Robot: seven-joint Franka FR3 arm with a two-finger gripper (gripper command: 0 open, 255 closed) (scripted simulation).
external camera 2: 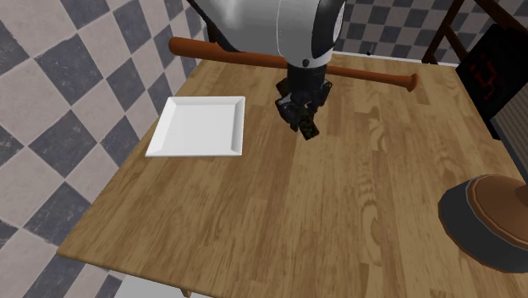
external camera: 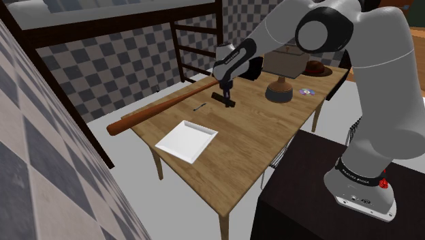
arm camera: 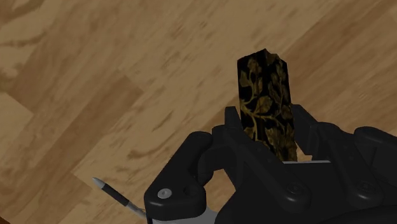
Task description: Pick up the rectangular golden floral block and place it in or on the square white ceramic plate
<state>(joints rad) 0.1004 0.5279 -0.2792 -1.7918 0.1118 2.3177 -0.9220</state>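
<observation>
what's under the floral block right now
Bare wooden table shows around and beneath the floral block, clasped in the jaws. The spot right under it is covered by the block itself, so contact cannot be told.

The shoulder view looks from high beside the stand (external camera: 300, 201), which sits at its lower right, down and leftward across the whole tabletop (external camera: 259, 150) toward checkered walls (external camera: 116, 61). The second exterior view sits much nearer and looks steeply down on the same tabletop, whose far edge lies along its top. Both take in the white plate (external camera: 186, 140), the bat (external camera: 163, 108) and the tool (external camera: 227, 99). The wrist view looks down past the jaws, very close to the tabletop, with the dark floral block (arm camera: 267, 108) just ahead of the lens.
</observation>
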